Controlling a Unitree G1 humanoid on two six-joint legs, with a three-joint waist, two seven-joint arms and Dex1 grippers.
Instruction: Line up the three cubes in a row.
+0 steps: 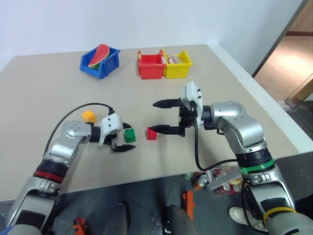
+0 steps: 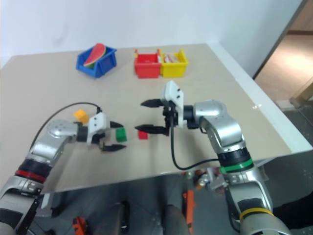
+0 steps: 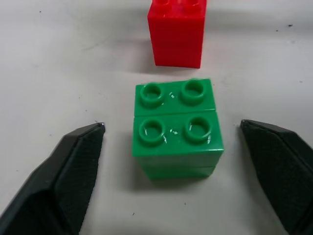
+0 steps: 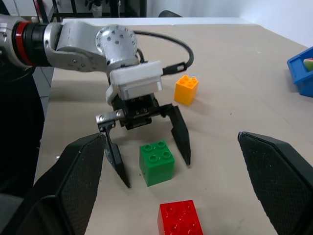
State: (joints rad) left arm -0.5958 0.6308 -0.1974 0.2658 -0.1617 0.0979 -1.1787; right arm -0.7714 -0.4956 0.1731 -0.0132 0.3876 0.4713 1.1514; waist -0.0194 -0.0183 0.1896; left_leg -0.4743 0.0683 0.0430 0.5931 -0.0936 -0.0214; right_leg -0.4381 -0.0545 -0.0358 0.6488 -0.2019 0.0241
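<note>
Spread wide, the left fingers (image 3: 73, 171) flank the green cube (image 1: 129, 135) without touching it; it stands free on the tabletop (image 1: 58, 83). Just beside it sits the red cube (image 1: 152, 133), by the right gripper (image 1: 160, 116), whose fingers are also spread and hold nothing. Farther back, near the left wrist, lies the yellow-orange cube (image 1: 89, 115). Blue (image 1: 100, 61), red (image 1: 150, 65) and yellow (image 1: 177, 64) bins line the far side.

Beige table (image 1: 58, 88), green cube (image 1: 129, 135), red cube (image 1: 152, 133), yellow-orange cube (image 1: 88, 115), blue bin (image 1: 100, 62), red bin (image 1: 151, 65), yellow bin (image 1: 178, 64)
</note>
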